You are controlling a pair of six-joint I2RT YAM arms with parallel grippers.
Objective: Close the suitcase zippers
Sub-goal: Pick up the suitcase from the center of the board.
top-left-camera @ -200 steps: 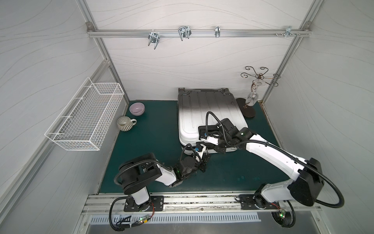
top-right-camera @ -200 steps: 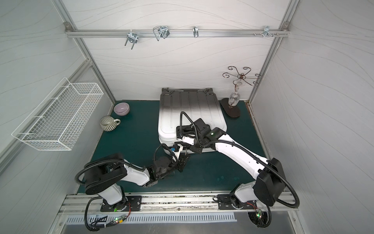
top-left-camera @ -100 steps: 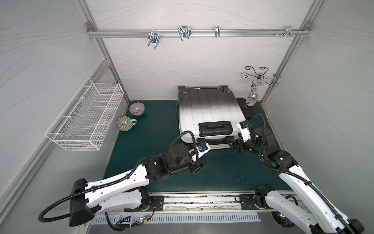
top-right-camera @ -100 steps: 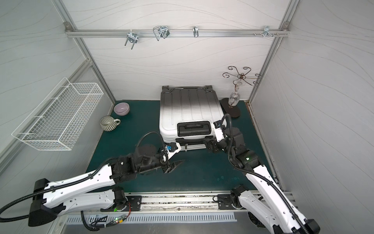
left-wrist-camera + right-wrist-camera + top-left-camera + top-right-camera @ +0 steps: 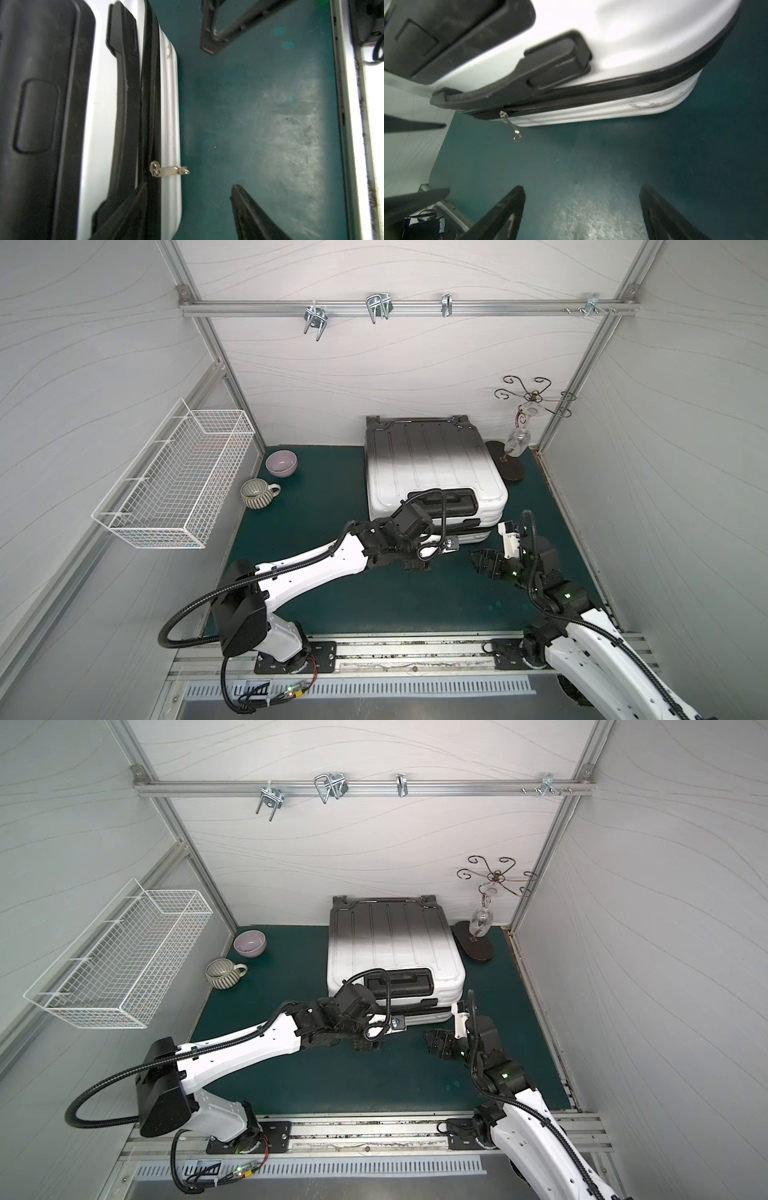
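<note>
Suitcase point(image 5: 432, 464) is laid flat, shells together, toward the back of the worktop point(image 5: 316, 572) with its seam faced forward, so the left tool point(image 5: 219, 118) and right tool point(image 5: 582, 188) are held spread, empty, near the dangling zipper pull point(image 5: 169, 169).

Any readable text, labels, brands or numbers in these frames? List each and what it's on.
Nothing reads cleanly in any view.
Faint dark print on the lower white shell of the suitcase, near its corner: too smeared to read.
Small blue patch on the wrist bracket of the left arm: too small to tell whether it bears text.
</note>
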